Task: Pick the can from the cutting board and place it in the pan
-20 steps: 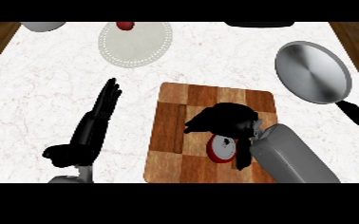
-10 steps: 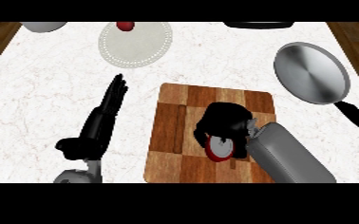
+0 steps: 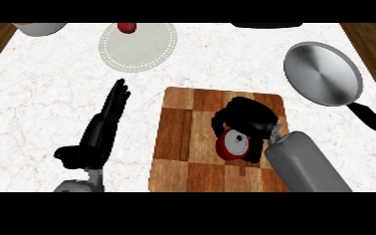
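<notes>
— Still on the cutting board (image 3: 183, 144), then, that can (image 3: 235, 144)?

— Yes. Seen standing on the wood toward the board's right side, red body and pale round end turned up to the head view. Not yet lifted, as far as could be judged.

— And gripped?

— Curled over from above and behind by the right hand (image 3: 246, 117), black fingers wrapped round the upper side. Looked clamped on it, though contact on the hidden side could not be confirmed.

— Left hand (image 3: 103, 129)?

— Parked on the marble counter (image 3: 44, 104) left of the board, fingers straight and together, pointing away. Nothing held.

— Where was the pan (image 3: 323, 73)?

— Up and to the right, well apart from the board, steel bowl bare, dark handle trailing toward the right edge.

— So how much done?

— Reach and grasp apparently finished. Left to do: lift, carry across to the right, lower into the pan, let go.

— Anything else on the counter?

— Pale plate (image 3: 138, 46) at top centre with a small red item (image 3: 127, 27) on its far rim, near the top edge. Well clear of the likely path.
</notes>
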Controlling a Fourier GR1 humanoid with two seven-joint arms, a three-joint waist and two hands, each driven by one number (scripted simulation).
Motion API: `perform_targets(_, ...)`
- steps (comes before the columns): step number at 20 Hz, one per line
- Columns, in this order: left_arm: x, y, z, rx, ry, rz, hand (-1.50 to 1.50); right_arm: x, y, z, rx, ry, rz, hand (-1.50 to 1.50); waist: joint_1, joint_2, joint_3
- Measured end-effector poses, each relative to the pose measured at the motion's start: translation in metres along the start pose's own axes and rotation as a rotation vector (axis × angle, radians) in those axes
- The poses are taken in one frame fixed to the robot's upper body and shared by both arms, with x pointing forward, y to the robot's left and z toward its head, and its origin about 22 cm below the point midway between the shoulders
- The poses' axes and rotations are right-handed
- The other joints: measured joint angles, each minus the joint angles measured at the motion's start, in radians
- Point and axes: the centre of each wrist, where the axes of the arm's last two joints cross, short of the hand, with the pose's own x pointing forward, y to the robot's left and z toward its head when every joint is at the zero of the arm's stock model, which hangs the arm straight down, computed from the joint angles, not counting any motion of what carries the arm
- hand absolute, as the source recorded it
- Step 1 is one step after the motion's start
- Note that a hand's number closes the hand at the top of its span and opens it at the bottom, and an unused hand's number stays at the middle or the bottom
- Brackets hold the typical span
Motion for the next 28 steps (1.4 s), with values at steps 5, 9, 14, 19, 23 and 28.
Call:
perform_targets(5,-0.004,0.006,0.007,0.026,0.008,0.002,0.0,-0.011,0.002,0.024,-0.224,0.371,-0.091,1.5,-0.027,-0.006,0.0)
perform_targets(9,-0.006,0.007,0.01,0.022,0.013,0.002,0.0,0.005,-0.016,0.042,-0.449,0.535,-0.066,1.5,-0.024,-0.006,0.0)
perform_targets(14,-0.003,0.008,0.006,0.013,0.005,0.001,0.0,0.037,-0.038,0.065,-0.694,0.619,-0.089,1.5,-0.01,-0.002,0.001)
perform_targets(19,-0.003,-0.001,0.009,-0.002,-0.002,0.005,0.0,0.041,-0.053,0.093,-0.85,0.691,-0.176,1.5,0.005,0.002,0.001)
perform_targets(23,0.0,0.004,0.005,-0.009,-0.009,0.007,0.0,0.023,-0.051,0.106,-0.929,0.745,-0.268,1.5,0.013,0.005,0.001)
perform_targets(28,-0.003,0.001,0.009,-0.016,-0.003,0.004,0.0,-0.018,-0.055,0.119,-1.01,0.804,-0.311,1.5,0.019,0.007,0.002)
